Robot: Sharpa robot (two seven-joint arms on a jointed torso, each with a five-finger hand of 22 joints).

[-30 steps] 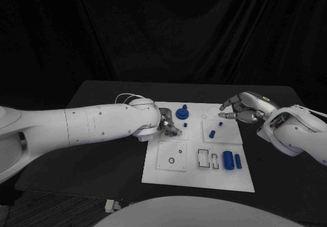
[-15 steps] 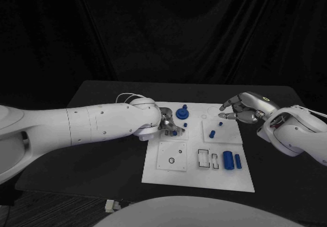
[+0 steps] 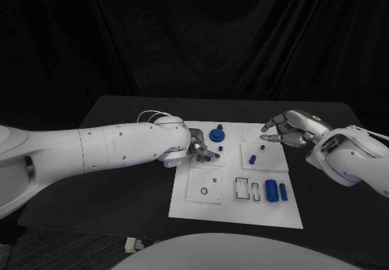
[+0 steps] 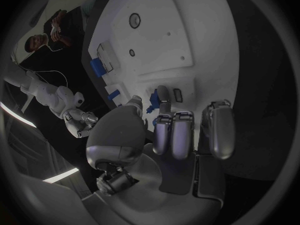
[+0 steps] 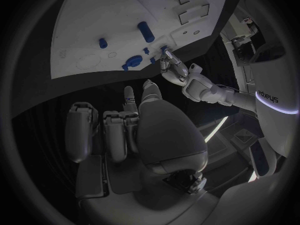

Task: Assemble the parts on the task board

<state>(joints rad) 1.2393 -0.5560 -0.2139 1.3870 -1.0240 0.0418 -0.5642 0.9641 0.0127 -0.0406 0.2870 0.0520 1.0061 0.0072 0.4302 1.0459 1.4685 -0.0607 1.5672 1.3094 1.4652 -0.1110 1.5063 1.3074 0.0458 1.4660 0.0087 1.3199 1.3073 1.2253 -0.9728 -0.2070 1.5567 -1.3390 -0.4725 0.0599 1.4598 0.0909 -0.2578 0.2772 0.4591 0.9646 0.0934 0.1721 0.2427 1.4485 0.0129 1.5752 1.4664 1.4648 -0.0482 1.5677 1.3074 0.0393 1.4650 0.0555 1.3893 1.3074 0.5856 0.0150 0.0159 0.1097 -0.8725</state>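
On the black counter (image 3: 130,185), the left hand (image 3: 199,151) pinches a small blue part (image 3: 207,158) at the white board's (image 3: 235,211) far-left area, seemingly to seat it, while the right hand (image 3: 285,132) hovers above the board's far-right edge, fingers (image 3: 267,136) curled around nothing.

Blue parts (image 3: 273,191) are obstructing the task board (image 3: 235,214) at its near right, while bare surface (image 3: 130,197) is flanking its left.

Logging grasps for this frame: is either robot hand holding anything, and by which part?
The left robot hand pinches a small blue part between fingertips over the task board; where on the part cannot be told. The right robot hand holds nothing, fingers curled.
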